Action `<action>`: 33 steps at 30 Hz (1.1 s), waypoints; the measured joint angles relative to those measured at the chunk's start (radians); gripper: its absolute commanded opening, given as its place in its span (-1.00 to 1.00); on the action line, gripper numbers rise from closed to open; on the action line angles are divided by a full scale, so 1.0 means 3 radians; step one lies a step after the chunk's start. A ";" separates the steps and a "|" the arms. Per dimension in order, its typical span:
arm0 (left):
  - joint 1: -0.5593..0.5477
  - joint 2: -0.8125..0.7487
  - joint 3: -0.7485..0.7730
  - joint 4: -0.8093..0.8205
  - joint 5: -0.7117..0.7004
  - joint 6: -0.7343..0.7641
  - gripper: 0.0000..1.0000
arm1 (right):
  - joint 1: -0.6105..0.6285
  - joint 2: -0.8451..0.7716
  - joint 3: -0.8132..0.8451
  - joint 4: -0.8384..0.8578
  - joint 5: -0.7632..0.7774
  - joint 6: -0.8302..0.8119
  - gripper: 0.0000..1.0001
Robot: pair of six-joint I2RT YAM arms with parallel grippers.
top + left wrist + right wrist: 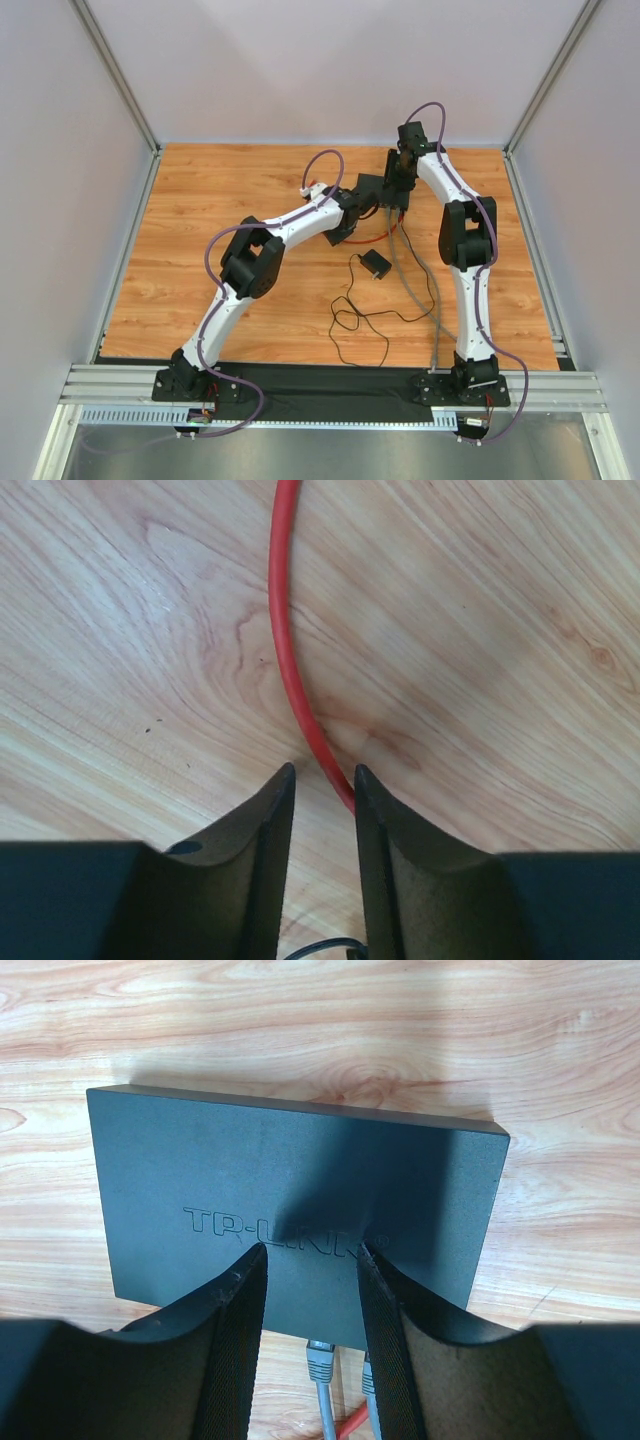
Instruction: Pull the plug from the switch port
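Wooden table (200, 210) with black switch box (300, 1170), red cable (284, 650), grey cables (325, 1405), small corded adapter (376, 264)

table: light wood boards (200, 200), fills centre of top view
adapter: small black square (376, 264), flat on table, centre, slightly right
cord: thin, black (345, 320), loose loops from adapter toward lower centre
walls: plain grey (330, 60), top and both sides
rails: aluminium (110, 385), along bottom edge
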 measured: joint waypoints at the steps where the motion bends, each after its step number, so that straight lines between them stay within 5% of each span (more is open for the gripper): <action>1: 0.0004 0.0001 0.0000 -0.0001 0.0003 0.0003 -0.46 | 0.0000 0.0000 0.0000 0.0000 0.0000 0.0000 -0.12; 2: 0.0008 0.0001 0.0000 -0.0001 0.0004 0.0008 -0.71 | 0.0000 0.0000 0.0000 -0.0001 0.0000 0.0000 -0.12; 5: 0.0018 0.0006 -0.0001 0.0050 0.0013 0.0043 -1.00 | 0.0000 0.0000 0.0000 0.0000 -0.0001 0.0000 -0.12; 15: 0.0076 -0.0183 -0.0399 0.0402 -0.0270 0.0205 -1.00 | -0.0003 0.0000 0.0000 0.0000 -0.0004 0.0001 -0.12; 30: 0.0868 -0.0669 -0.0868 -0.0238 -0.1120 0.0285 -0.99 | -0.0015 0.0000 0.0000 -0.0001 -0.0037 0.0025 -0.12; 33: 0.1074 -0.0904 -0.1128 -0.0145 -0.1118 0.0387 -0.58 | -0.0015 0.0000 -0.0001 0.0000 -0.0037 0.0025 -0.12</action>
